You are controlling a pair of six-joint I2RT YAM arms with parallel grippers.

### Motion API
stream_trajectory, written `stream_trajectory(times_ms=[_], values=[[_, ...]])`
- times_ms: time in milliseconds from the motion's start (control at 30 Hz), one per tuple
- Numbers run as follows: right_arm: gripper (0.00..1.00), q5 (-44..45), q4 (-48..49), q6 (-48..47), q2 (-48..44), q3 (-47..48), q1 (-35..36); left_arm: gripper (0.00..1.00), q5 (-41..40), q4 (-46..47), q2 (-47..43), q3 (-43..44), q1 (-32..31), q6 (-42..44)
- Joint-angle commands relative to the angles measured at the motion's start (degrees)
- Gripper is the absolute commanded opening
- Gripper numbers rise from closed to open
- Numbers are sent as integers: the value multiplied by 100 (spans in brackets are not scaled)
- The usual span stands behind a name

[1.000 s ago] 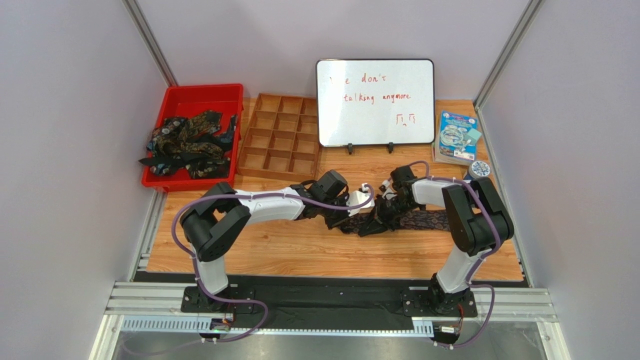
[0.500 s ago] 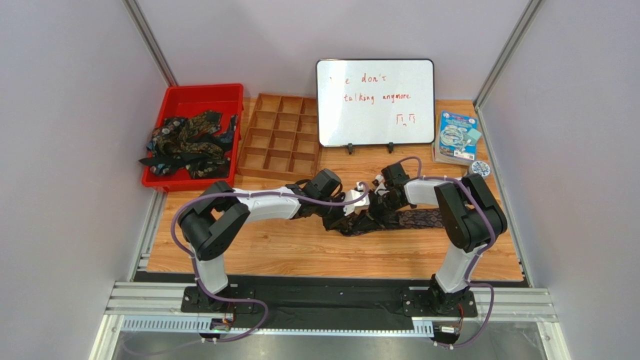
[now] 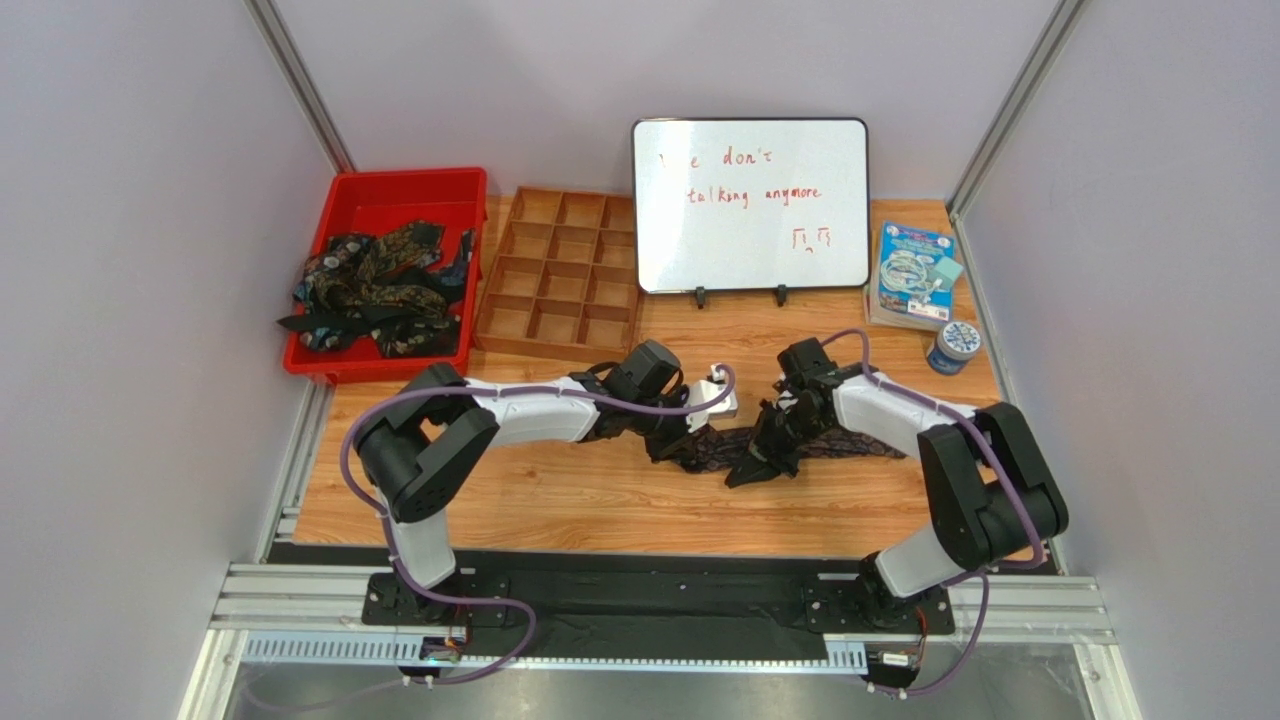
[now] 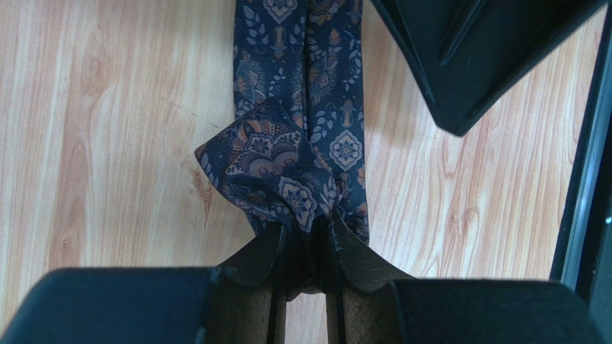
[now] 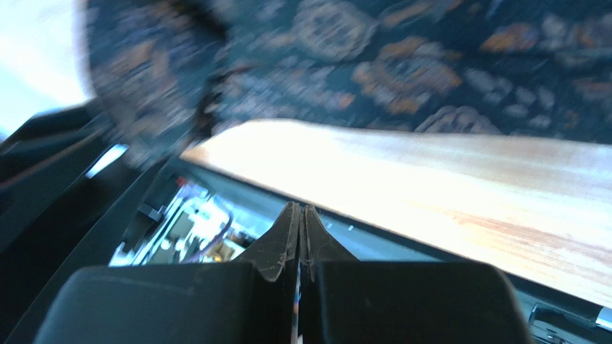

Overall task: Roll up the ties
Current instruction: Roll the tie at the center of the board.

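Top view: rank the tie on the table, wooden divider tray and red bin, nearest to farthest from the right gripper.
1. tie: mid-table, right beside the right gripper.
2. wooden divider tray: farther back, to the left.
3. red bin: back-left corner, farthest.

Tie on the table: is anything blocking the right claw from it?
Nothing visible. Only bare table lies between the shut, empty right gripper and the tie; the left gripper pinches its bunched end.

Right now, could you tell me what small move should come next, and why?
Probably turn the left fingers to roll the tie: they pinch its bunched end, the rest lies flat on the table, and the right fingers are shut, empty.
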Motion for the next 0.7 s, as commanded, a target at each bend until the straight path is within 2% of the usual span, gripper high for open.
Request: stream_trajectory(times_ms=[0, 167, 333, 667], values=[[0, 996, 459, 748, 399, -3, 326, 5, -450, 140, -38, -236, -19, -297], [0, 1515, 1161, 818, 875, 94, 554, 5, -583, 263, -117, -395, -28, -394], [0, 1884, 1295, 906, 1322, 103, 598, 5, -469, 437, -196, -518, -28, -464], [0, 2043, 1637, 836, 2026, 226, 634, 5, 848, 589, -294, -711, 7, -227]])
